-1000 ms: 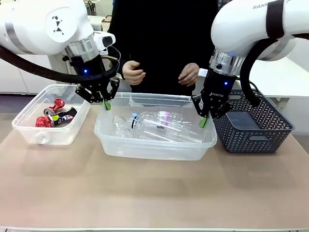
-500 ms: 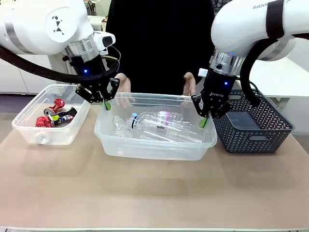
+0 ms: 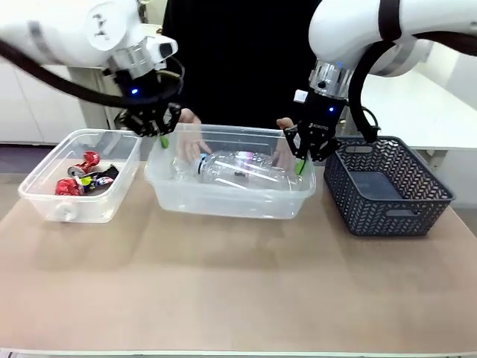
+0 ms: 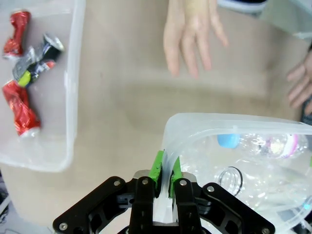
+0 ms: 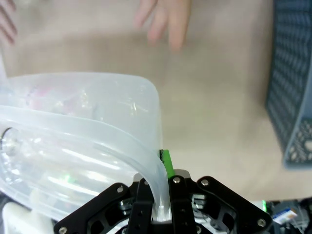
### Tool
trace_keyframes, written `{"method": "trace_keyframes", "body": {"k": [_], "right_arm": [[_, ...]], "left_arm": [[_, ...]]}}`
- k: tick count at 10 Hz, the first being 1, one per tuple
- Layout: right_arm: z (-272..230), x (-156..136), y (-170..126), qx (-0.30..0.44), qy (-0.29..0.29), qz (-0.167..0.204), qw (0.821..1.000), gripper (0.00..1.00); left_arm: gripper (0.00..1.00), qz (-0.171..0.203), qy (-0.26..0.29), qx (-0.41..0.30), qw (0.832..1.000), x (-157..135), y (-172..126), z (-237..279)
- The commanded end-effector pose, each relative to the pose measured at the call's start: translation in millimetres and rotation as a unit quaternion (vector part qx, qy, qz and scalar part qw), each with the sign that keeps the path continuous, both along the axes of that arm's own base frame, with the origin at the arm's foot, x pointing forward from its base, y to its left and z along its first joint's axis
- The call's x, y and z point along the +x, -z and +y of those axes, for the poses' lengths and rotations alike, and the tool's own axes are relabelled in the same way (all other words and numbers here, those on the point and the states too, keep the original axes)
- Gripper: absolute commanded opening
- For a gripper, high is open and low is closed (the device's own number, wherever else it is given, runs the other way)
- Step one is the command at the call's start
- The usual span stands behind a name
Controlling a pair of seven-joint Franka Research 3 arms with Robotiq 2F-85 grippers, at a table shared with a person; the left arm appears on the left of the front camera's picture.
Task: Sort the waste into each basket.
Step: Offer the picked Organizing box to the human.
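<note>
The middle clear basket holds clear plastic bottles and looks lifted off the table. My left gripper is shut on its left rim, and my right gripper is shut on its right rim. The left wrist view shows the green pads of the left gripper pinching the rim, with bottles inside. In the right wrist view, the right gripper clamps the rolled rim. A smaller clear basket at the left holds crushed red and black cans.
A person stands at the far side, with a hand behind the left of the lifted basket and another hand behind its right. A dark grey lattice basket stands at the right. The near half of the table is bare.
Both arms have carried the middle basket toward the person. The person's hands have come down to the basket's far side.
</note>
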State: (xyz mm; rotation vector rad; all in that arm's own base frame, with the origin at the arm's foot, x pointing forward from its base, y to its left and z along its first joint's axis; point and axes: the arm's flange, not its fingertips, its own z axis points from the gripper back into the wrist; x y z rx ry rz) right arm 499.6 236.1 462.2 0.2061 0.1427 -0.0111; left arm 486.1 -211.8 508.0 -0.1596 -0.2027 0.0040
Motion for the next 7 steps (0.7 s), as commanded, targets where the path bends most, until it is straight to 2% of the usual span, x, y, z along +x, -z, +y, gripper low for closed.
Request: {"method": "trace_keyframes", "body": {"k": [1,2,4,5,7], "right_arm": [[11.0,34.6,5.0,0.003,-0.019,0.041,0.999,0.04],[11.0,39.1,13.7,0.007,-0.022,0.044,0.999,0.04],[7.5,44.8,30.9,0.028,-0.017,0.047,0.998,0.04],[5.0,45.5,31.9,0.003,-0.004,0.038,0.999,0.04],[5.0,45.5,31.9,0.003,-0.004,0.038,0.999,0.04]], "left_arm": [[0.07,-0.002,0.005,-0.01,1.0,34.1,13.6,2.8],[0.07,0.02,0.017,-0.025,0.999,45.2,27.4,5.0],[0.07,0.044,0.019,-0.042,0.998,49.8,42.8,2.1],[0.07,0.029,0.01,-0.007,1.0,46.2,41.0,8.5],[0.07,0.029,0.01,-0.007,1.0,46.2,41.0,8.5]]}}
